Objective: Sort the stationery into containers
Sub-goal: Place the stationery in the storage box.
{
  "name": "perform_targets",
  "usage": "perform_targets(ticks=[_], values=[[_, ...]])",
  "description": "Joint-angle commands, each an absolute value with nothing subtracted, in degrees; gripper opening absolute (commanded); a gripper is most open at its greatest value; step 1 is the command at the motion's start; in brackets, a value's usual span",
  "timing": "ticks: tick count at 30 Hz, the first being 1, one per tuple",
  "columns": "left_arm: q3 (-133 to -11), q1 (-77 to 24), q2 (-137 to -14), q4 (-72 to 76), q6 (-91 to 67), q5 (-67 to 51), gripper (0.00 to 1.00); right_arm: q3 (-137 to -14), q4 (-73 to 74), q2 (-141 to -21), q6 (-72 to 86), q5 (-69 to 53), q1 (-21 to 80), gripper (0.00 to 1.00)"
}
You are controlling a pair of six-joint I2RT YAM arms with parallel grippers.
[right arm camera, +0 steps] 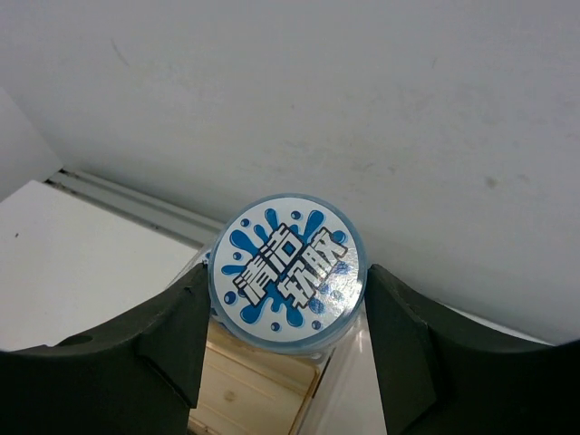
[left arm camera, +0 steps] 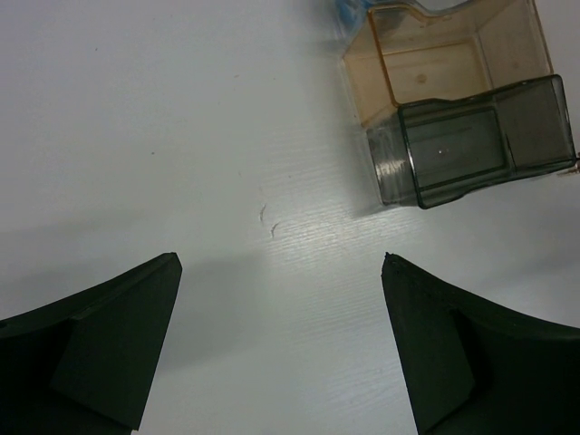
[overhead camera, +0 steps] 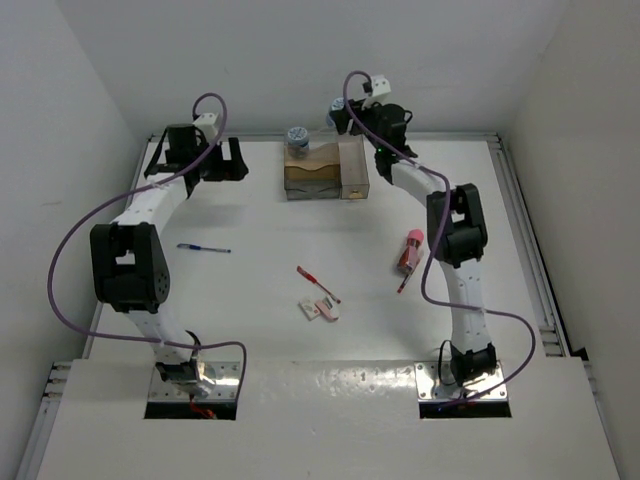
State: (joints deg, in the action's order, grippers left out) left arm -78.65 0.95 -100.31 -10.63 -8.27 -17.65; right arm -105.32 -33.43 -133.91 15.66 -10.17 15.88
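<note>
My right gripper (overhead camera: 338,112) is shut on a round tub of cleaning gel with a blue splash label (right arm camera: 288,272). It holds the tub in the air just behind the clear-walled organiser (overhead camera: 325,170), whose tan compartment shows below the roll in the right wrist view (right arm camera: 254,394). A second patterned tub (overhead camera: 297,137) sits at the organiser's back left corner. My left gripper (overhead camera: 197,160) is open and empty over bare table at the far left; in the left wrist view (left arm camera: 281,263) the organiser (left arm camera: 435,54) lies to the upper right.
On the table lie a blue pen (overhead camera: 203,248), a red pen (overhead camera: 318,284), small white-pink erasers (overhead camera: 320,309), a pink chunky piece (overhead camera: 410,250) and another red pen (overhead camera: 403,283). White walls close the back and sides.
</note>
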Motion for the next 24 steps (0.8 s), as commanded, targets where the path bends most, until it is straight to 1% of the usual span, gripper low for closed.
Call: perform_targets(ticks=[1, 9, 17, 24], values=[[-79.6, 2.0, -100.4, -9.1, -9.4, -19.2, 1.00, -111.2, -42.2, -135.4, 15.8, -7.6, 17.0, 0.00], [-74.6, 3.5, -97.6, -9.8, -8.8, -19.8, 1.00, -111.4, -47.5, -139.5, 12.8, -4.9, 20.1, 0.00], [-73.1, 6.0, -96.6, -11.3, -7.9, -20.5, 1.00, -112.9, -49.1, -142.8, 11.0, -2.8, 21.4, 0.00], [-72.3, 6.8, -96.1, -11.7, -7.8, -21.4, 1.00, -117.0, -49.5, -146.6, 9.1, -2.8, 21.6, 0.00]])
